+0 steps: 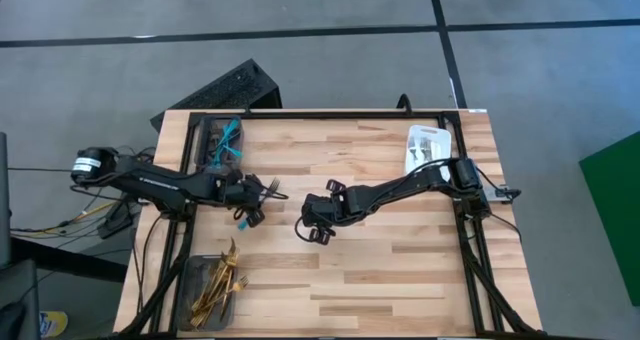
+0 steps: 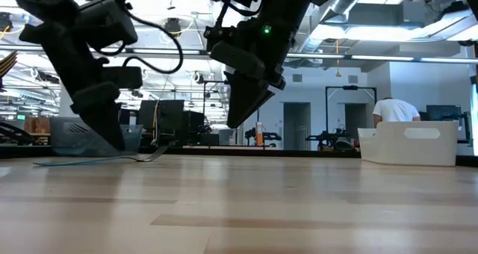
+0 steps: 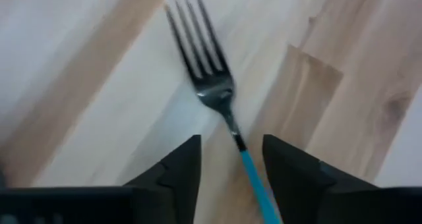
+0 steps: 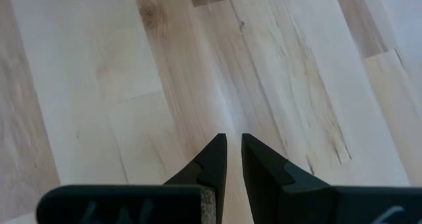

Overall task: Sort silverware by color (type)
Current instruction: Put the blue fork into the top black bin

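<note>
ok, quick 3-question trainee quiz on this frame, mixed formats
1. True or false: the right gripper holds a fork.
2. Which tray has the gold pieces? A) grey tray at the table's near left B) white tray C) neither
3. Fill in: the fork between the left gripper's fingers has a ____ handle.

Key: 1 false, nothing is between its nearly closed fingers; 2 A; 3 blue.

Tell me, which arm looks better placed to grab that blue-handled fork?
Left. Its end effector is open astride the fork handle. The right end effector hangs nearly closed over bare table.
</note>
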Robot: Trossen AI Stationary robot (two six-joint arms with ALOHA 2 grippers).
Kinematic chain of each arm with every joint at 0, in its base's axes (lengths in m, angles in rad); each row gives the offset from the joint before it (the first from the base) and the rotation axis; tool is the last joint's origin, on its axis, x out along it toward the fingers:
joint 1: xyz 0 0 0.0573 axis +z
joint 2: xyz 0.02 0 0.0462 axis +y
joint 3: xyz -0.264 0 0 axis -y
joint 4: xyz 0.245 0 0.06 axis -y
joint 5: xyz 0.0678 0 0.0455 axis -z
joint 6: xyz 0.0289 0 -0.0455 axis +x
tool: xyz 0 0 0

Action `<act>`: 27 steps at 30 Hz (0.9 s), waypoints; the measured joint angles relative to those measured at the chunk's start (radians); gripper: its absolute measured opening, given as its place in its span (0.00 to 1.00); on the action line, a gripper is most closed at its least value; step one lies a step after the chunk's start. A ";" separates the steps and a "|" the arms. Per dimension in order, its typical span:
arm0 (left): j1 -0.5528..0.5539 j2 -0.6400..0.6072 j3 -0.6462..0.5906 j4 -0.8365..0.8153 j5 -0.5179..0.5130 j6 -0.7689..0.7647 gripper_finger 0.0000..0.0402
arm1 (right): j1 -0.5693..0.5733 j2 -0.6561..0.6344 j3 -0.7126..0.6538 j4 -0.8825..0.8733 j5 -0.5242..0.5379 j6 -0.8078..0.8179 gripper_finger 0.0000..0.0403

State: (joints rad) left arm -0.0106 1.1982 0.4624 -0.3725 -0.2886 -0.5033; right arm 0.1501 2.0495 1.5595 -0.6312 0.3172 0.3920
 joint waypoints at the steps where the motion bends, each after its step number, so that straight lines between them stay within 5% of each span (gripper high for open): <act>1: 0.000 0.005 -0.006 0.007 0.003 -0.006 0.39 | 0.001 0.000 0.000 -0.002 0.000 0.000 0.18; 11: -0.003 0.062 -0.026 0.052 0.021 -0.005 0.43 | 0.000 0.000 0.000 -0.003 0.000 0.000 0.18; 23: -0.004 0.152 -0.018 0.106 -0.001 0.016 0.05 | 0.000 0.000 0.000 -0.023 0.000 0.019 0.18; 27: -0.001 0.107 0.013 0.027 -0.046 0.043 0.02 | 0.000 0.000 0.000 -0.011 0.031 0.038 0.18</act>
State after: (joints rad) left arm -0.0114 1.3049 0.4756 -0.3454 -0.3349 -0.4603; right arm 0.1501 2.0491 1.5597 -0.6422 0.3480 0.4303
